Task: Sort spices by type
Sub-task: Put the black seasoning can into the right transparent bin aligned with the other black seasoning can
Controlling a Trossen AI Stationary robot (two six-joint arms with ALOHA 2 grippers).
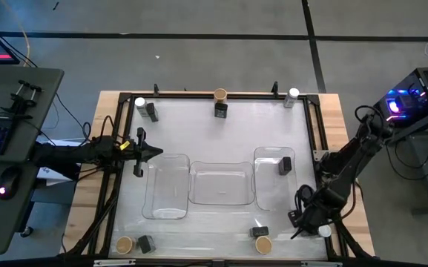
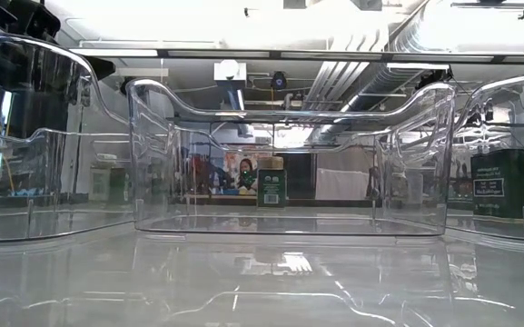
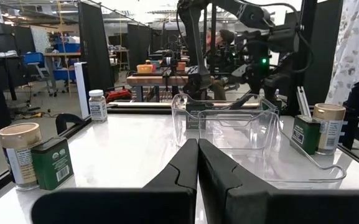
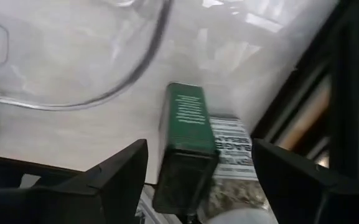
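Note:
The spices stand mostly in pairs along the table's edges. At the far edge are a white-lidded jar (image 1: pixel 140 102), a tan-topped container (image 1: pixel 220 94) and another jar (image 1: pixel 293 93), the first two each with a black tin beside it. One black tin (image 1: pixel 285 165) stands in the right tray. My right gripper (image 1: pixel 300 217) is at the near right corner, open. Its fingers stand on either side of a dark green-black tin (image 4: pixel 188 143) without touching it, and a clear labelled jar (image 4: pixel 230 155) stands against that tin. My left gripper (image 1: pixel 150 152) hovers shut by the left tray.
Three clear trays (image 1: pixel 167 185) (image 1: pixel 222 183) (image 1: pixel 273 176) sit side by side mid-table. More tan-topped containers with tins stand at the near edge (image 1: pixel 124 245) (image 1: pixel 263 245). A black frame rail (image 1: pixel 314 126) borders the table. The left wrist view shows a tan container (image 3: pixel 18 152) and a green tin (image 3: pixel 51 163).

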